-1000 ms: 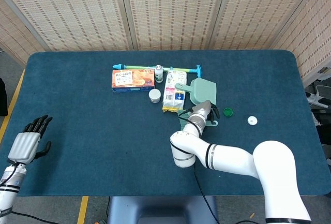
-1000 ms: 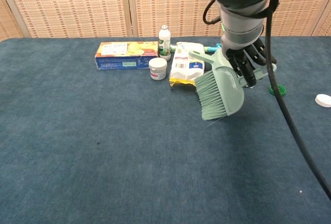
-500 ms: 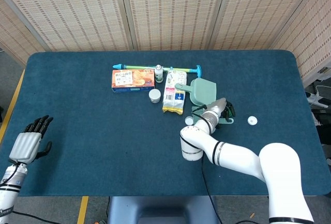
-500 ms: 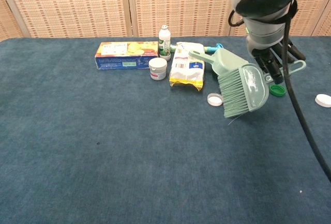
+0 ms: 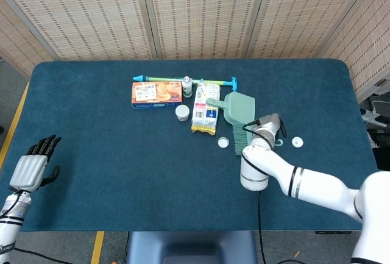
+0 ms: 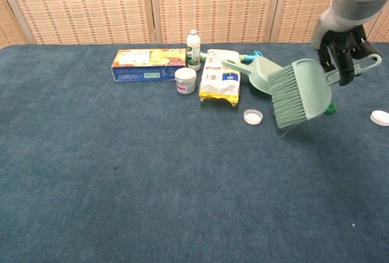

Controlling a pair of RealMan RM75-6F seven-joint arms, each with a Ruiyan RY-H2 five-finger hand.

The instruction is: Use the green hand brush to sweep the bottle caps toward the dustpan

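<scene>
Head view: left hand hovers above the table's near-left edge, palm down, fingers loosely apart, nothing in it. Chest view does not show this hand.

Chest view: right hand grasps the handle of the green hand brush, fingers wrapped round it. Brush tilted, bristles down-left, tips just above the cloth. In the head view the right arm covers most of the brush; only bristles and the handle's looped end show.

Dustpan lies behind the brush, handle pointing left toward the yellow-white packet; its inside is hidden.

Caps: white cap just left of the bristles; green cap half hidden behind the brush head; second white cap at far right, well apart.

Around: orange box, small white jar, small bottle, long green-blue rod behind the row.
</scene>
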